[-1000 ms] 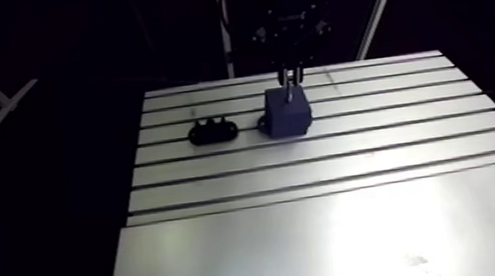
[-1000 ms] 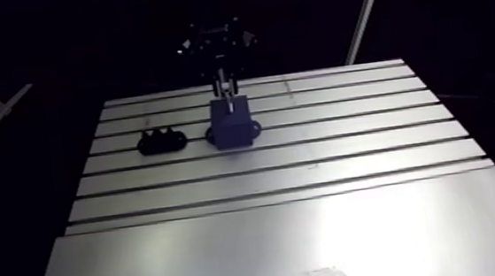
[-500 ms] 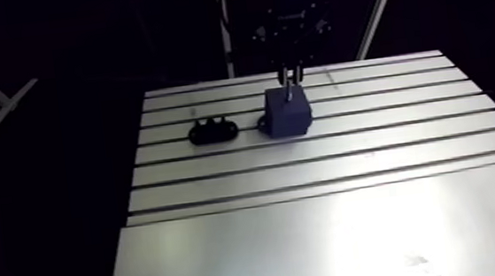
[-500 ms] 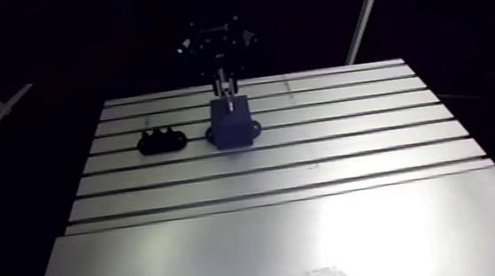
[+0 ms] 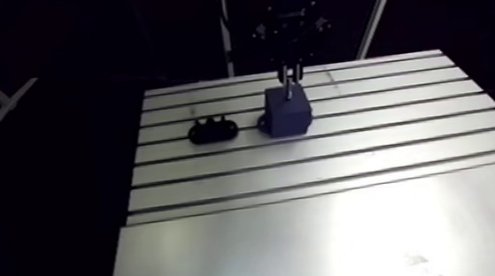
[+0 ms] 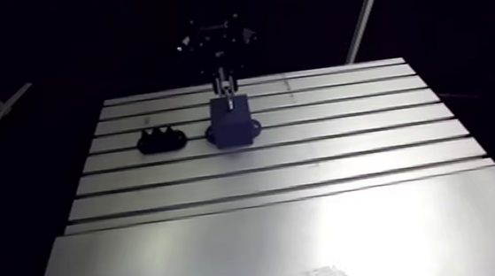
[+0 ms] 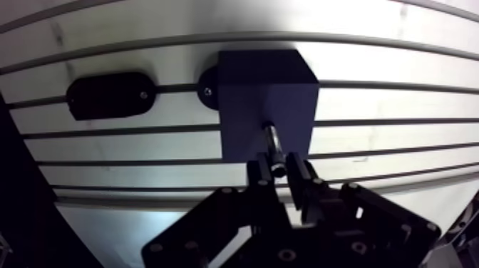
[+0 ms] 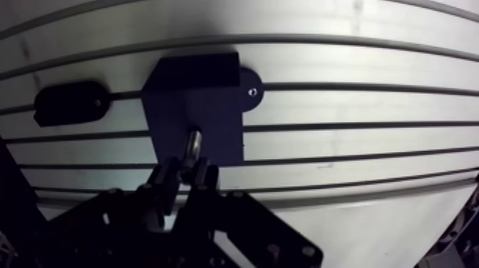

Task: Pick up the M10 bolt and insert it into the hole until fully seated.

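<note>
A dark blue block (image 7: 265,107) stands on the slotted table (image 5: 324,153), fixed by round tabs at its sides. My gripper (image 7: 284,169) hangs just above the block and is shut on the M10 bolt (image 7: 274,145). The bolt's shank points down, and its lower end meets the block's top face where the hole lies; how deep it sits cannot be told. In the arm view the gripper (image 5: 291,74) comes down from the top edge right over the block (image 5: 288,112).
A flat black oval holder (image 7: 109,95) lies on the table beside the block, seen also as the holder (image 5: 213,131) in the arm view. The table's near part is a smooth bright plate (image 5: 335,245).
The gripper with the bolt stays over the block; I see no clear movement between the earlier frames and now.
</note>
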`<control>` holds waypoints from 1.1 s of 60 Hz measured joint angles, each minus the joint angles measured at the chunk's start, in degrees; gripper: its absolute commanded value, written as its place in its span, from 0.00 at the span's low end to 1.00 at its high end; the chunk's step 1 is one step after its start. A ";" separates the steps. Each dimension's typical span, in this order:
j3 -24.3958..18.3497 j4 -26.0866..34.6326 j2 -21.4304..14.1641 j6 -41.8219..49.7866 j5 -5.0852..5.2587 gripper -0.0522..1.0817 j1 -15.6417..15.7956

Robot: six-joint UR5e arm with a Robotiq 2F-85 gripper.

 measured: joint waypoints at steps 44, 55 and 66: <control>-0.16 0.00 0.50 0.03 0.00 1.00 0.05; -0.04 0.00 0.50 0.04 0.00 1.00 0.14; -0.03 0.00 0.51 0.05 0.00 1.00 0.21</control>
